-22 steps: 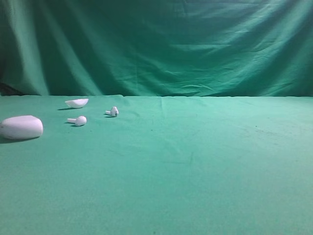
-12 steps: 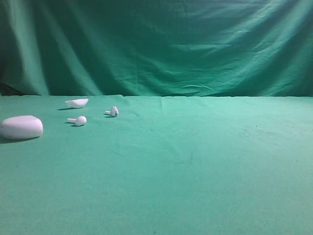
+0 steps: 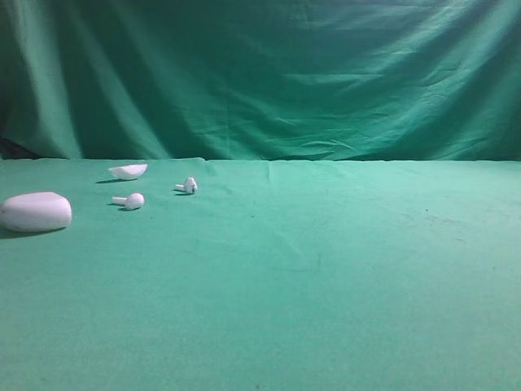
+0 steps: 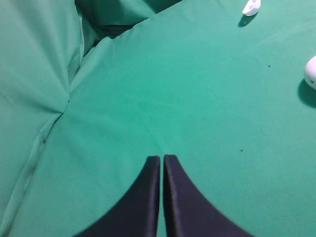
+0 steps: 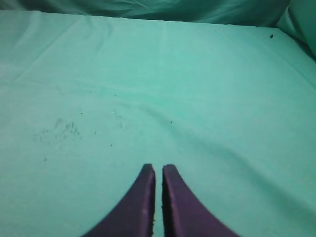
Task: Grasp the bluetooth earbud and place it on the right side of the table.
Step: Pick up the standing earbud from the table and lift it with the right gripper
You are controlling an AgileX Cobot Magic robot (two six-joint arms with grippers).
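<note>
The bluetooth earbud (image 3: 188, 186), tiny and white with a dark speck on its head, lies on the green table (image 3: 326, 269) at the far left. The twin plain-white earbud (image 3: 130, 200) lies just left of it. Neither gripper shows in the exterior high view. My left gripper (image 4: 161, 157) is shut and empty over bare cloth, far from the earbud. My right gripper (image 5: 158, 167) is shut and empty over bare cloth. No earbud shows in the right wrist view.
A big white oval case (image 3: 35, 212) sits at the left edge, and a white half-shell lid (image 3: 129, 171) behind it. In the left wrist view a white rounded thing (image 4: 311, 72) is at the right edge and a small white piece (image 4: 251, 7) at the top. A green backdrop (image 3: 260, 73) hangs behind.
</note>
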